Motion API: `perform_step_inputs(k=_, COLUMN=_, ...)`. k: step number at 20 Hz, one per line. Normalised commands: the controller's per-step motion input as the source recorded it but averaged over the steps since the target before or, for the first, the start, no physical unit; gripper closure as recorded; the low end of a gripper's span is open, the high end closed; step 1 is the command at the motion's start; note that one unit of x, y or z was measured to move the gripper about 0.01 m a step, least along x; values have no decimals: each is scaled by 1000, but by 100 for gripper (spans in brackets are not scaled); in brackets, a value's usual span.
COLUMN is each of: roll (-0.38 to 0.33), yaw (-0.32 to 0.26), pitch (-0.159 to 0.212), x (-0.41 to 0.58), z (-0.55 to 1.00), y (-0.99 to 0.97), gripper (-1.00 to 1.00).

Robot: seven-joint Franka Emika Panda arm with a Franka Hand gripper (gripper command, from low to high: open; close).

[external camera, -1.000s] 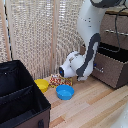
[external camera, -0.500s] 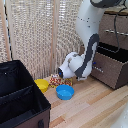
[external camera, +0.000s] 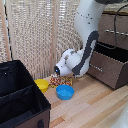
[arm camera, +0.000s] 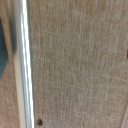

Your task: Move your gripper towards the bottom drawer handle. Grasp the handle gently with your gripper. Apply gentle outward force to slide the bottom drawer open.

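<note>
The bottom drawer (external camera: 111, 71) is dark brown and stands out from the dresser, with a dark opening above its front. The white-and-grey arm bends down to a wrist (external camera: 75, 62) just off that front, towards the exterior view's left. The wrist hides the gripper's fingers in the exterior view. The wrist view is a blurred close-up of the brown drawer front (arm camera: 80, 60) with the bottom drawer handle (arm camera: 24, 65), a silver bar, running across it. A dark blue blur (arm camera: 3, 47) beside the bar could be a fingertip. Whether the fingers hold the bar cannot be made out.
A big black fabric box (external camera: 20, 95) fills the exterior view's lower left. A yellow bowl (external camera: 42, 85), a blue bowl (external camera: 64, 92) and a colourful patterned item (external camera: 60, 81) lie under the arm. Behind stands a woven screen (external camera: 35, 35). Upper drawers carry silver bars (external camera: 118, 32).
</note>
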Motion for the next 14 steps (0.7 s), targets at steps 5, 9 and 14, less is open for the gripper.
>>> perform_step_inputs(k=5, roll=265, yaw=-70, pitch=0, x=206, z=205, y=320, gripper=-100)
perform_step_inputs(k=9, roll=348, yaw=-71, pitch=0, x=121, z=91, y=469, gripper=-100)
perform_step_inputs(k=14, roll=355, yaw=-70, pitch=0, x=108, z=74, y=487, gripper=-100)
